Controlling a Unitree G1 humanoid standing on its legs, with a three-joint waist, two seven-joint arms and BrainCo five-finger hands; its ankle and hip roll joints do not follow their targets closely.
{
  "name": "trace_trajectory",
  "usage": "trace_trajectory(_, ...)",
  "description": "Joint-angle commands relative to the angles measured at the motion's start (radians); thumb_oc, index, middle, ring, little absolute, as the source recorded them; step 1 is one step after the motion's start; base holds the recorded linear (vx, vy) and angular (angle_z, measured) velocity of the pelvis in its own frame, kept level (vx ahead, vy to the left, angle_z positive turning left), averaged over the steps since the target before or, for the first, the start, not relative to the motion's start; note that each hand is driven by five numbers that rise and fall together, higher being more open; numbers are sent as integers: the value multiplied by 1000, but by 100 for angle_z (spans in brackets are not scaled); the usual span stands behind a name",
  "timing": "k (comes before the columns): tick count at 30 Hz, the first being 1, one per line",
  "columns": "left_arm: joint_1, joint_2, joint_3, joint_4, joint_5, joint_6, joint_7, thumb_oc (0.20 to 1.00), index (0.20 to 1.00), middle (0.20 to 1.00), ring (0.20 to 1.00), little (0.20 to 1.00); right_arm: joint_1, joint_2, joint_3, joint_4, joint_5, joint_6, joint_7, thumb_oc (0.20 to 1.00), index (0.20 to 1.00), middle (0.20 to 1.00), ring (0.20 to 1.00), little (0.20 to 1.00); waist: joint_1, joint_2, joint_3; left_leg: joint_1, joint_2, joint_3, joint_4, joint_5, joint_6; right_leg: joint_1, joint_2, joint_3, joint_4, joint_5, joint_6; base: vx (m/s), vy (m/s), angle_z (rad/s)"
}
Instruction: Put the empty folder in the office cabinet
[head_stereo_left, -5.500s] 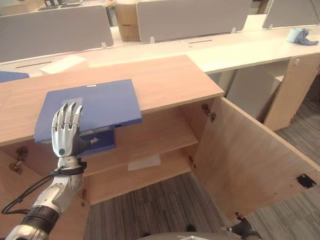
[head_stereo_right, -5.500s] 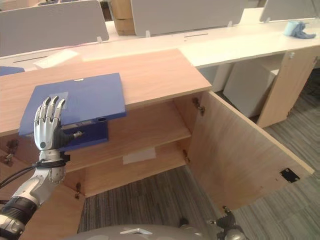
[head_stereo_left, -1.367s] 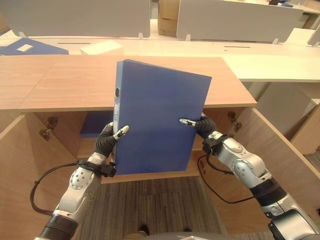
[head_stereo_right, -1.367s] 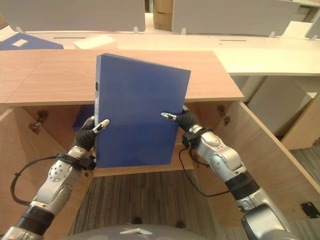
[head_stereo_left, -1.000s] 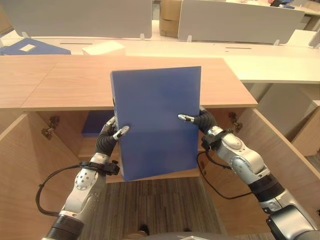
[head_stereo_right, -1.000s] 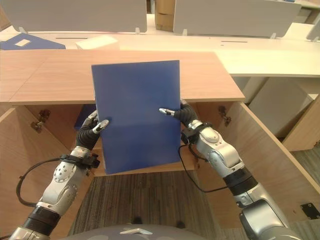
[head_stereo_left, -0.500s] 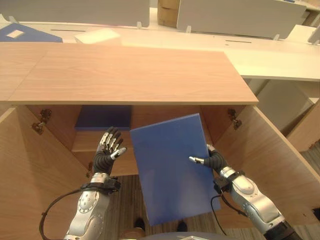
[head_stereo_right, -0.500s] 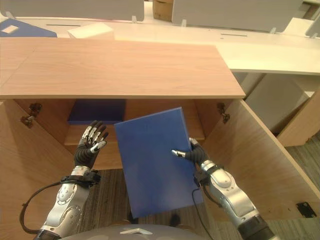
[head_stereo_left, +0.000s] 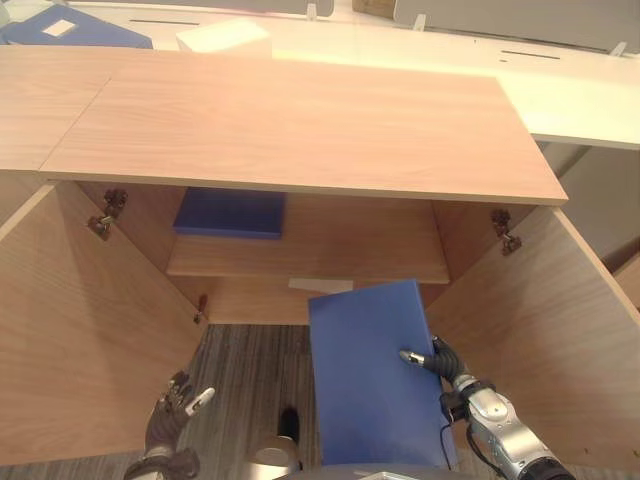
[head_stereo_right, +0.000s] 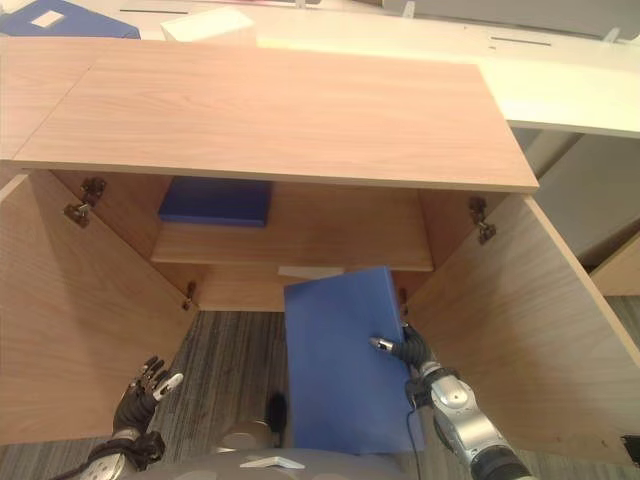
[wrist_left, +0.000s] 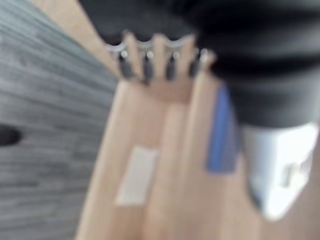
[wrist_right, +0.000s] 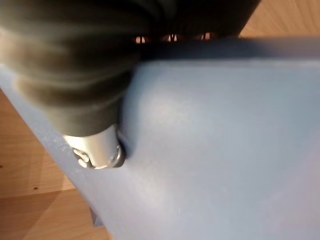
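Left hand (head_stereo_left: 178, 408) has let go, fingers spread; right hand (head_stereo_left: 438, 362) alone pinches the flat blue folder (head_stereo_left: 375, 375) — now lowered before the open wooden cabinet (head_stereo_left: 300, 125), ready for shelving.

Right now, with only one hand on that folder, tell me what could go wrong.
1. The right hand alone pinches the blue folder at one edge; it hangs tilted and could twist or slip out.
2. The left hand is open, low and apart from the folder, so it gives no support.
3. The upper shelf already holds another blue folder; the carried one may catch on the shelf edge going in.
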Motion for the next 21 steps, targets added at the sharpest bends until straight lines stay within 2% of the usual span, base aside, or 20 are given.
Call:
trace_trajectory(1, -56, -7, -28, 9, 22, 52, -67, 1000, 1000, 1000, 1000, 1000, -46, -47, 38, -28, -43, -56, -13, 200, 200, 200, 200, 200, -5, 24, 6, 29, 20, -33, 9, -108, 15, 15, -62, -15, 4, -11, 80, -75, 119, 1)
trace_trajectory(3, -74, -24, -33, 94, 37, 83, -94, 1000, 1000, 1000, 1000, 1000, -79, -42, 44, 1, -38, -61, -37, 200, 200, 200, 200, 200, -3, 31, 17, 13, 12, -36, 16, -107, 19, 0, -68, -8, 4, -3, 84, -87, 104, 2)
trace_trajectory(7, -75, -24, -33, 94, 37, 83, -94, 1000, 1000, 1000, 1000, 1000, -79, -42, 44, 1, -38, -61, -37, 200, 200, 200, 200, 200, -3, 31, 17, 13, 12, -36, 16, -107, 19, -1, -68, -8, 4, -3, 84, -47, 61, 1)
trace_trajectory(8, -121, -42, -47, 334, 110, 152, -182, 1000, 1000, 1000, 1000, 1000, -158, -32, 29, 59, -17, -73, -75, 200, 200, 200, 200, 200, -4, 46, 53, -30, -12, -38, 59, -117, 55, -38, -100, 1, 81, 3, 100, -247, 326, 1)
trace_trajectory(9, -139, -45, -52, 420, 134, 146, -177, 1000, 1000, 1000, 1000, 1000, -187, -24, 24, 80, -10, -75, -78, 200, 200, 200, 200, 200, -10, 58, 69, -46, -11, -37, 86, -115, 67, -88, -115, 7, 175, 4, 91, -247, 326, 0)
trace_trajectory(10, -139, -45, -52, 420, 134, 146, -177, 1000, 1000, 1000, 1000, 1000, -187, -24, 24, 80, -10, -75, -78, 200, 200, 200, 200, 200, -10, 58, 69, -46, -11, -37, 86, -115, 67, -88, -115, 7, 175, 4, 91, -56, 138, -48)
trace_trajectory(11, -157, -51, -55, 477, 143, 117, -172, 1000, 1000, 1000, 1000, 1000, -208, -19, 22, 104, 1, -80, -76, 200, 200, 200, 200, 200, -21, 62, 85, -46, -12, -35, 102, -124, 71, -125, -112, 17, 199, 19, 83, 2, 55, -47)
trace_trajectory(12, -157, -51, -55, 477, 143, 117, -172, 1000, 1000, 1000, 1000, 1000, -208, -19, 22, 104, 1, -80, -76, 200, 200, 200, 200, 200, -21, 62, 85, -46, -12, -35, 102, -124, 71, -125, -112, 17, 199, 19, 83, 109, 83, -67)
trace_trajectory(15, -163, -45, -46, 469, 148, 149, -145, 1000, 1000, 1000, 1000, 1000, -189, -16, -12, 102, -45, -54, -54, 200, 200, 200, 200, 200, -79, 41, 96, 23, -55, -31, 149, -214, 72, -211, -79, 49, 29, 129, 125, 380, 25, -21)
trace_trajectory(16, -163, -45, -46, 469, 148, 149, -145, 1000, 1000, 1000, 1000, 1000, -189, -16, -12, 102, -45, -54, -54, 200, 200, 200, 200, 200, -79, 41, 96, 23, -55, -31, 149, -214, 72, -211, -79, 49, 29, 129, 125, 374, -8, -8)
trace_trajectory(20, -148, -58, -56, 439, 168, 171, -134, 1000, 1000, 1000, 1000, 1000, -163, -11, -30, 131, -65, -47, -59, 200, 200, 200, 200, 200, -96, 26, 91, 87, -77, -52, 206, -284, 82, -279, -67, 39, 4, 129, 140, 396, -63, 7)
trace_trajectory(21, -148, -58, -56, 439, 168, 171, -134, 1000, 1000, 1000, 1000, 1000, -163, -11, -30, 131, -65, -47, -59, 200, 200, 200, 200, 200, -96, 26, 91, 87, -77, -52, 206, -284, 82, -279, -67, 39, 4, 129, 140, 229, -50, 21)
